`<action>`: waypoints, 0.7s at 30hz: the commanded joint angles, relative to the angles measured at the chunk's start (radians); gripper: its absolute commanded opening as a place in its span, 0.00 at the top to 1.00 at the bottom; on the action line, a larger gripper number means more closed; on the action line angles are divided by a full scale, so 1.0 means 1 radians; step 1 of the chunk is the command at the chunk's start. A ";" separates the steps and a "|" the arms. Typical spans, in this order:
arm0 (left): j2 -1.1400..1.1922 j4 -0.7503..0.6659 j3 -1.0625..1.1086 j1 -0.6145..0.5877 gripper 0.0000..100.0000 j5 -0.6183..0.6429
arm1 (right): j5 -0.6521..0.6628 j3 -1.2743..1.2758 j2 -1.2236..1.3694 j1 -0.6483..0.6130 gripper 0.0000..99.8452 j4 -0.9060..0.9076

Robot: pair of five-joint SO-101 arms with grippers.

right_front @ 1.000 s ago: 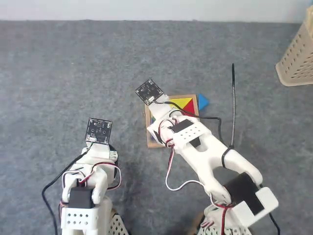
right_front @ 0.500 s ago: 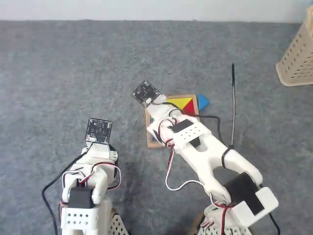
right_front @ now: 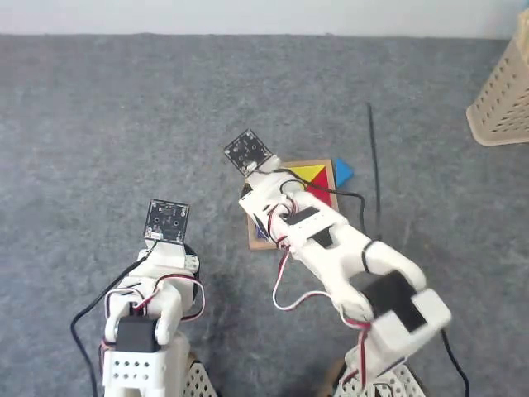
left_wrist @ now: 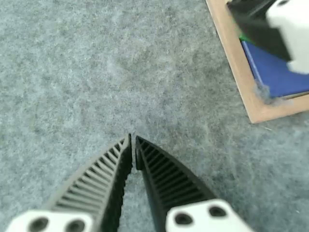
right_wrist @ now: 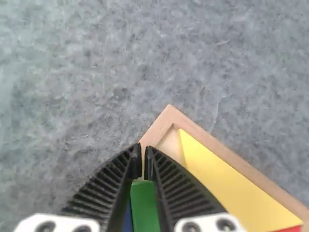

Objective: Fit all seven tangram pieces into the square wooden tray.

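Tray [right_wrist: 166, 115]: yellow piece [right_wrist: 217, 179], green piece [right_wrist: 142, 205], blue piece [left_wrist: 275, 72] inside.

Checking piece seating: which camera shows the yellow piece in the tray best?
Right wrist view: the yellow piece lies large and clear against the tray corner, beside the right claw. High view shows it small, crossed by a cable. Left wrist view catches a tray corner with a blue piece.

On my left wrist feed the left gripper [left_wrist: 133, 141] sits above the grey felt surface [left_wrist: 96, 63] - ribbed black fingers [left_wrist: 164, 176] pressed tip to tip, nothing between them. Apart from it, a corner of the wooden tray [left_wrist: 237, 65] holds a blue piece [left_wrist: 273, 72], partly covered by the other arm [left_wrist: 285, 21].
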 commanded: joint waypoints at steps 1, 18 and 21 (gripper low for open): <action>-0.003 0.005 -0.005 -0.005 0.99 0.009 | -0.009 -0.026 0.024 0.002 0.99 -0.061; -0.003 0.005 -0.005 -0.005 0.99 0.009 | -0.018 -0.020 -0.133 0.090 0.99 0.226; -0.003 0.005 -0.005 -0.005 0.99 0.009 | -0.020 -0.020 -0.165 0.087 0.99 0.202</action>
